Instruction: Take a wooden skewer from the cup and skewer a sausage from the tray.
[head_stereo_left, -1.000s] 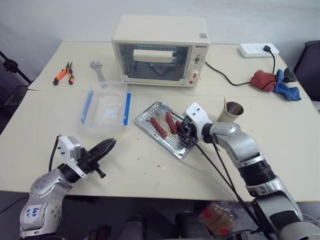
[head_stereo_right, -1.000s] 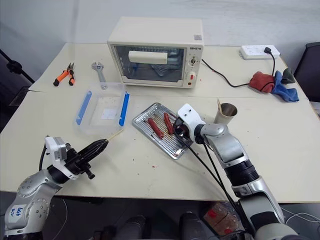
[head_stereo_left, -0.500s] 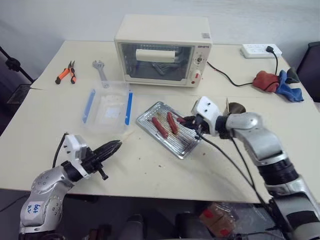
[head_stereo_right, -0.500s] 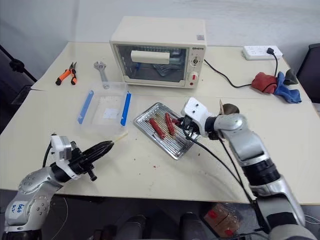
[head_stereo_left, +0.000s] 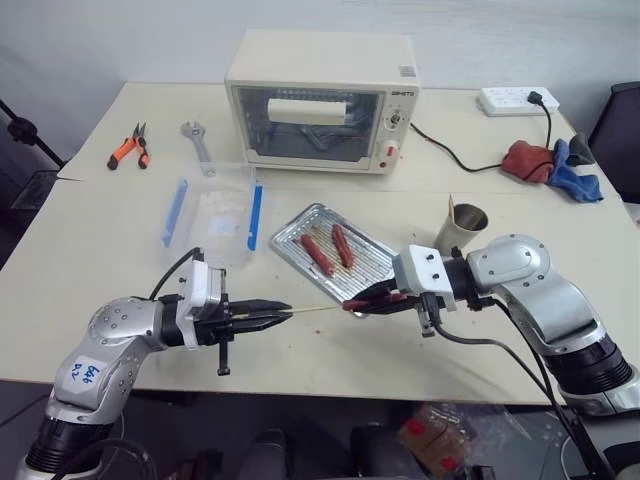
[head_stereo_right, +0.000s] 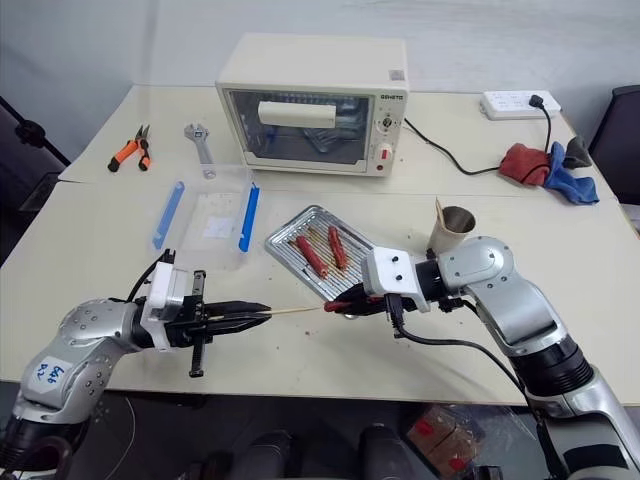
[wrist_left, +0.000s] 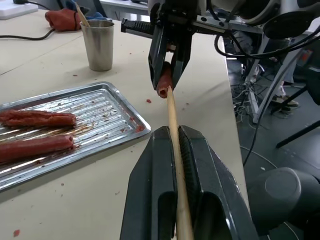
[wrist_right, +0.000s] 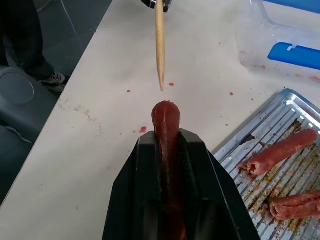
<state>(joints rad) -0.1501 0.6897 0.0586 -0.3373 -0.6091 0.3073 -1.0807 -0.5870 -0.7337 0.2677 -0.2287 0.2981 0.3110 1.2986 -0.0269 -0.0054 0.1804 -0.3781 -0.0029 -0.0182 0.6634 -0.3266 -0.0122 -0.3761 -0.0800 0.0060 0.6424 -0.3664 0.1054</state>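
Note:
My left gripper (head_stereo_left: 270, 314) is shut on the wooden skewer (head_stereo_left: 315, 309) and holds it level, pointing right. My right gripper (head_stereo_left: 375, 298) is shut on the reddish-brown sausage (head_stereo_left: 352, 305), whose end sticks out toward the skewer. In the right wrist view the skewer (wrist_right: 160, 45) tip stops just short of the sausage (wrist_right: 166, 130) end. Both grippers hang above the table, in front of the tray (head_stereo_left: 283, 252). Two sausages (head_stereo_left: 317, 254) lie in the tray. The metal cup (head_stereo_left: 462, 226) stands to its right with another stick in it.
A toaster oven (head_stereo_left: 320, 100) stands at the back. A clear plastic box (head_stereo_left: 215, 215) with blue clips lies left of the tray. Pliers (head_stereo_left: 127, 148) and a wrench (head_stereo_left: 198, 140) lie at the back left. A power strip (head_stereo_left: 515, 98) and cloths (head_stereo_left: 550, 162) lie at the back right.
My right gripper lifted the sausage off the tray and drew it to the table's front. My left gripper swung right, aiming the skewer at the sausage.

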